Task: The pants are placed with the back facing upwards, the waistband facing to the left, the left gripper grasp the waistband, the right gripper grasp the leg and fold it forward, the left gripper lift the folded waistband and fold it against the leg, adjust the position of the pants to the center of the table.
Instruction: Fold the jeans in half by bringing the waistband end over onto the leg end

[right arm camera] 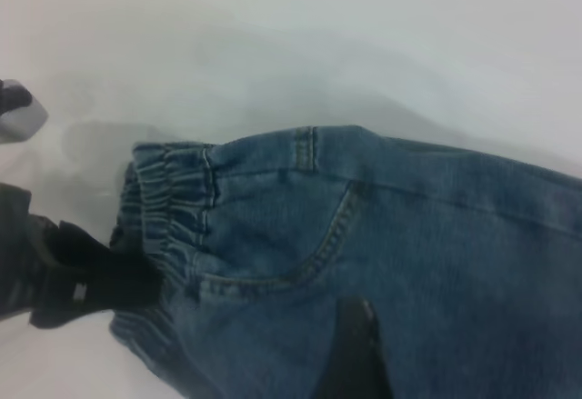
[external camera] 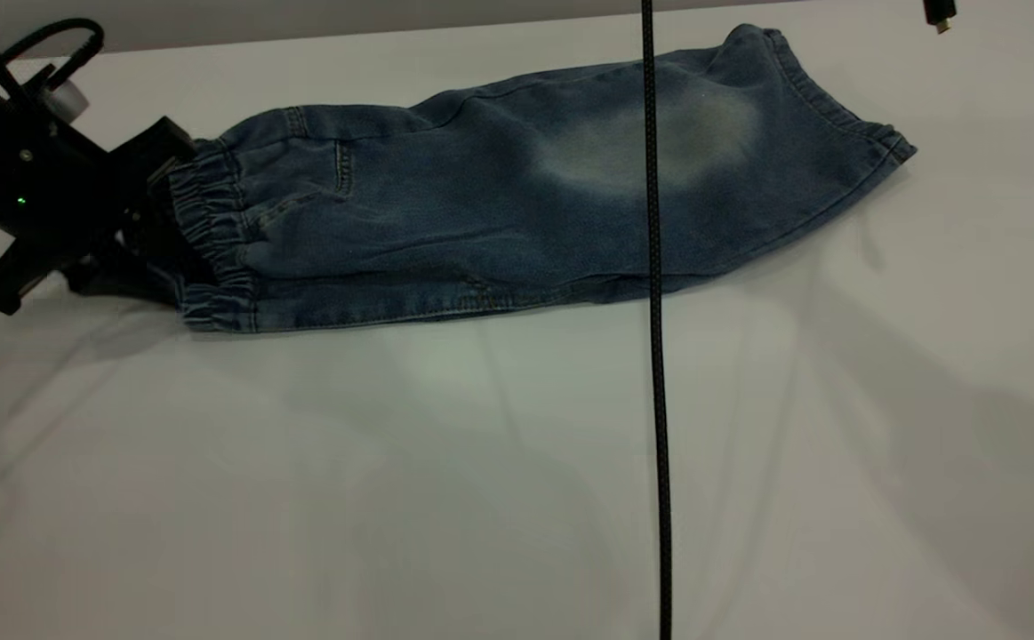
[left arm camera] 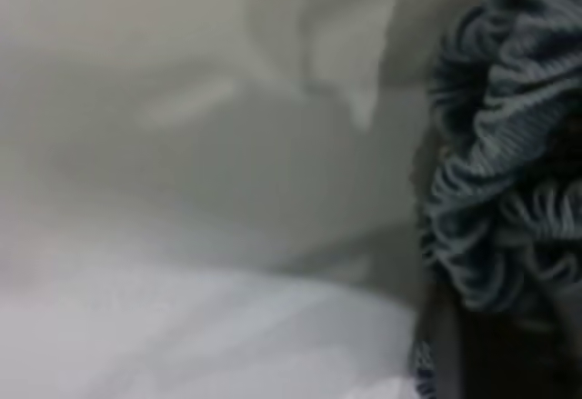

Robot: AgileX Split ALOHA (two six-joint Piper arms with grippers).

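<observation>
**Pants folded lengthwise, waistband gripped**

While the pants (external camera: pixel 517 204) lie folded lengthwise toward the table's (external camera: pixel 481 489) far side, the left gripper (external camera: pixel 156 222) clamps the waistband (external camera: pixel 210 240). Right gripper: out of sight, mostly open. A black cable (external camera: pixel 656 373) hangs across.

Soft, even light from overhead on the table (external camera: pixel 517 498), no hard glare, just a faint pale sheen below the pants (external camera: pixel 517 204). Broad, diffuse shadows fan across the near half and toward the right edge. The exterior view is fairly crisp. The left wrist view is badly out of focus, only the waistband (left arm camera: pixel 500 190) ruffles readable. The right wrist view is mildly soft, hazy toward its margins.
</observation>
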